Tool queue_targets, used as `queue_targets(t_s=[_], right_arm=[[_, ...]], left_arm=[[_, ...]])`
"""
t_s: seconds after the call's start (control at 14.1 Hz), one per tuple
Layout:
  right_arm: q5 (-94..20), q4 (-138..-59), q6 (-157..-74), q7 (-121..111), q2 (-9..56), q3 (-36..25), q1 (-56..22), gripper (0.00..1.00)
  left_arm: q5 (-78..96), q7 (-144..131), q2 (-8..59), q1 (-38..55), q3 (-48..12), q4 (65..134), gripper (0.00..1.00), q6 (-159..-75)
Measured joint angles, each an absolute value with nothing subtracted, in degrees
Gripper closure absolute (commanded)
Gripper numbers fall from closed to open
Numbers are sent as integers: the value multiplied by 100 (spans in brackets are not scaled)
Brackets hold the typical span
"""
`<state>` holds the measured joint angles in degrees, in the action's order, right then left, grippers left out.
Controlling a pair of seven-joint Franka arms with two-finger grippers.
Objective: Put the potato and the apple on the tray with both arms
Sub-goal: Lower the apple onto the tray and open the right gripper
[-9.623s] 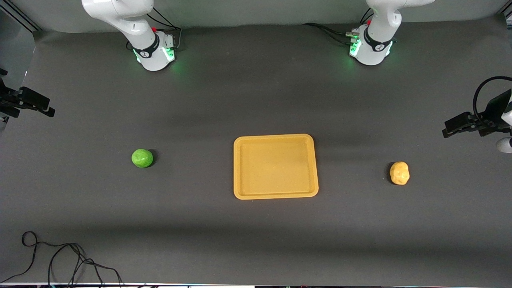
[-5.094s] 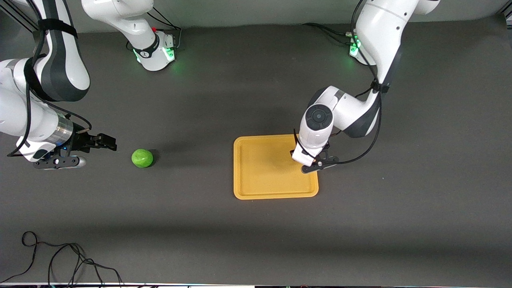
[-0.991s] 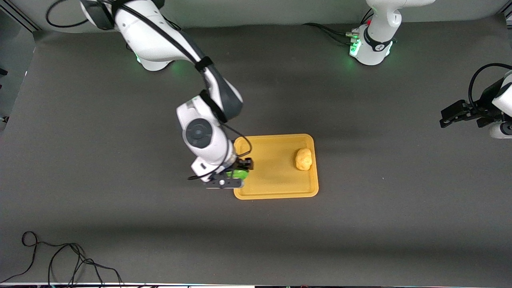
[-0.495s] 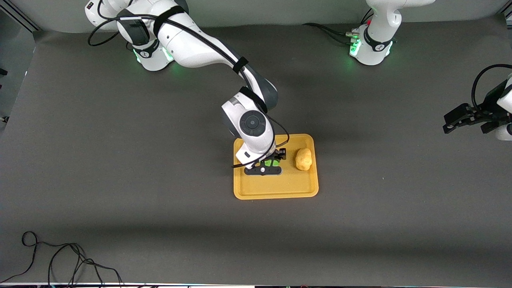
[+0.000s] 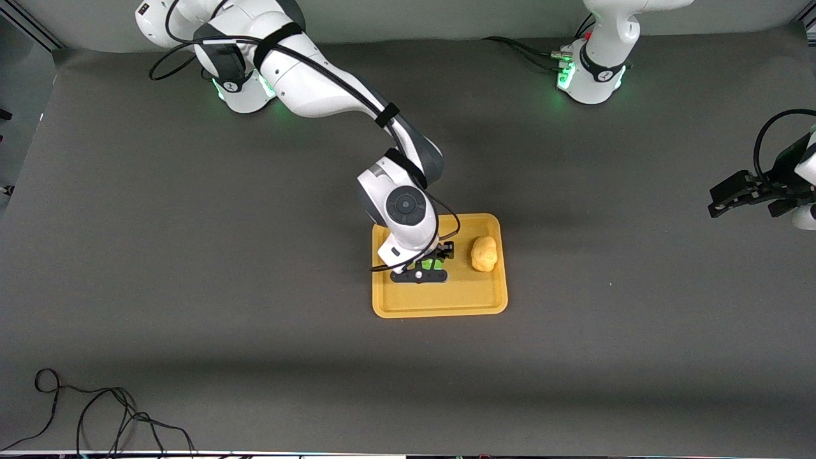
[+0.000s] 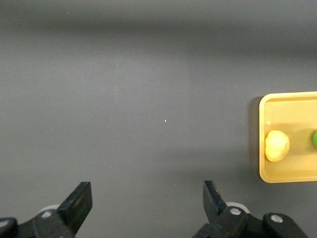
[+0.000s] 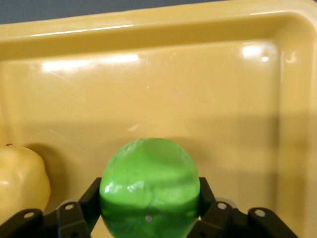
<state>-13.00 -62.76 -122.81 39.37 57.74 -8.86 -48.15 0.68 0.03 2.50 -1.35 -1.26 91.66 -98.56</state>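
Right gripper (image 5: 432, 260) over the middle of the yellow-orange tray (image 5: 440, 306), clamped on the green apple (image 5: 431, 261). From the right wrist view, apple (image 7: 149, 186) pinched between both black fingers (image 7: 84, 203), tray floor (image 7: 163, 84) just beneath; whether touching the floor, cannot tell. Potato (image 5: 484, 253) lying on the tray, just beside the apple, toward the left arm's end. Same potato (image 7: 22, 181) at the edge of the right wrist view, apart from the apple.

Left gripper (image 5: 743, 191) parked well apart from the tray, over the bare table mat (image 5: 255, 357) at the left arm's end, waiting. Fingers (image 6: 79, 201) spread wide with nothing between them. Tray (image 6: 285, 176), potato (image 6: 277, 146) and a sliver of apple (image 6: 314, 139) visible from the left wrist view. Loose black cable (image 5: 95, 414) on the mat, nearer to the front camera than the tray, at the right arm's end.
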Motion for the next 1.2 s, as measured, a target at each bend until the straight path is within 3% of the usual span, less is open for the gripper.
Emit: queue_targets(t_s=[1.2], right_arm=[[-1300,-6287,-12580,3937,5900,-883,-4908,58]], left_arm=[[62,3,306,-141,-110,9166,0,-9877]])
